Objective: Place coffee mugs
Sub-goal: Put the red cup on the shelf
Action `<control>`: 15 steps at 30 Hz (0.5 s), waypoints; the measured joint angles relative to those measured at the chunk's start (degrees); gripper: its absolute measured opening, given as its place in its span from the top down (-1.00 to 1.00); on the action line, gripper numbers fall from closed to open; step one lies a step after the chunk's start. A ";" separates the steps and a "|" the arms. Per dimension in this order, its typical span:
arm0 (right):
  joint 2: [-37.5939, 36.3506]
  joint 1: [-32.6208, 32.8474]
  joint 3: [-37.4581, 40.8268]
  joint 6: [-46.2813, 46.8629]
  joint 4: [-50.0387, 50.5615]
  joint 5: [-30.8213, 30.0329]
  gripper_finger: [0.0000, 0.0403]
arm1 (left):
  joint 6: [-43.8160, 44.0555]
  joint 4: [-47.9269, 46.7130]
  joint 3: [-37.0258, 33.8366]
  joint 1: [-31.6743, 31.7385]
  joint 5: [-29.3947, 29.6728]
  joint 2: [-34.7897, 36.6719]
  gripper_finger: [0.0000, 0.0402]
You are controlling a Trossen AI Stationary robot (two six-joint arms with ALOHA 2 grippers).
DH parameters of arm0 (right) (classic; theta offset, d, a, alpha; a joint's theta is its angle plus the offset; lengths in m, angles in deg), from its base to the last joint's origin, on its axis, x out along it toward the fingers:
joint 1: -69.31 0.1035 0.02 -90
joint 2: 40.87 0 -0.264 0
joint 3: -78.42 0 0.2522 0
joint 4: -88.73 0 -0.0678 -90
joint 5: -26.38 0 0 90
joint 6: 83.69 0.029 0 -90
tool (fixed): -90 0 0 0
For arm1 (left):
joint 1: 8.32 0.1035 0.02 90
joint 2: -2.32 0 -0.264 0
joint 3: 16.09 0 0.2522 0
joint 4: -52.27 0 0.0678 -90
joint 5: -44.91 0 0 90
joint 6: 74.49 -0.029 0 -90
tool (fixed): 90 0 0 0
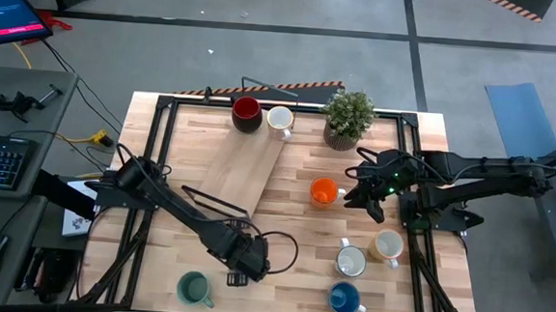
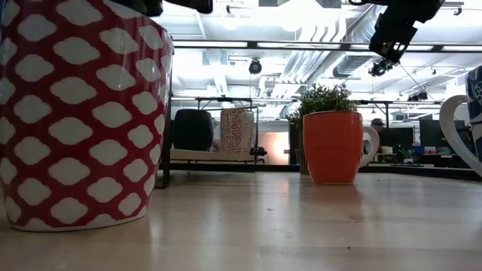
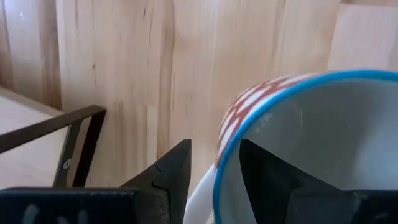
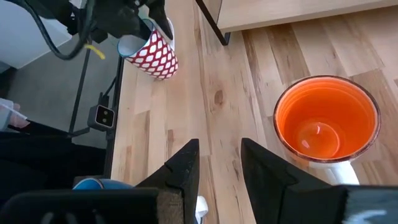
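The pale butcher-block wooden tabletop (image 1: pixel 296 176) shows smooth, lightly sheened planks with visible grain. The round orange ceramic mug (image 4: pixel 326 121) is glossy inside, catching highlights. The red-and-white patterned ceramic mug (image 2: pixel 79 113) looks smooth with a soft shine. The black frame bars (image 1: pixel 164 130) look like matt metal.
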State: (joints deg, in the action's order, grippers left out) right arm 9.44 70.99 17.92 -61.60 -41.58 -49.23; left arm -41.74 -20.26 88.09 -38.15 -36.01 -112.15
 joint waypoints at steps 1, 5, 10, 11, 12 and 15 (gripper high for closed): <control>0.00 0.00 0.00 0.02 0.04 0.00 0.51 | -0.02 0.40 0.00 0.15 -0.28 -0.30 0.37; 0.00 0.00 0.00 0.14 0.04 0.02 0.51 | -0.02 0.50 0.00 0.63 -1.69 -0.99 0.40; 0.00 0.00 0.00 0.04 0.04 0.02 0.51 | -0.02 0.43 0.00 1.11 -2.27 -0.87 0.73; 0.00 0.00 0.00 0.04 0.07 0.02 0.51 | -0.01 0.50 0.00 1.17 -2.83 -0.76 0.84; 0.00 0.00 0.00 -0.02 0.07 0.02 0.51 | 0.13 0.48 0.00 1.34 -3.10 -0.73 0.91; 0.00 0.00 0.00 -0.04 0.10 -0.65 0.51 | 0.13 0.47 0.00 1.41 -4.17 -0.73 0.93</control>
State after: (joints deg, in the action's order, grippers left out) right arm 9.44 70.99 17.92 -61.64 -41.49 -49.88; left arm -41.62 -19.80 88.09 -36.74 -40.18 -112.88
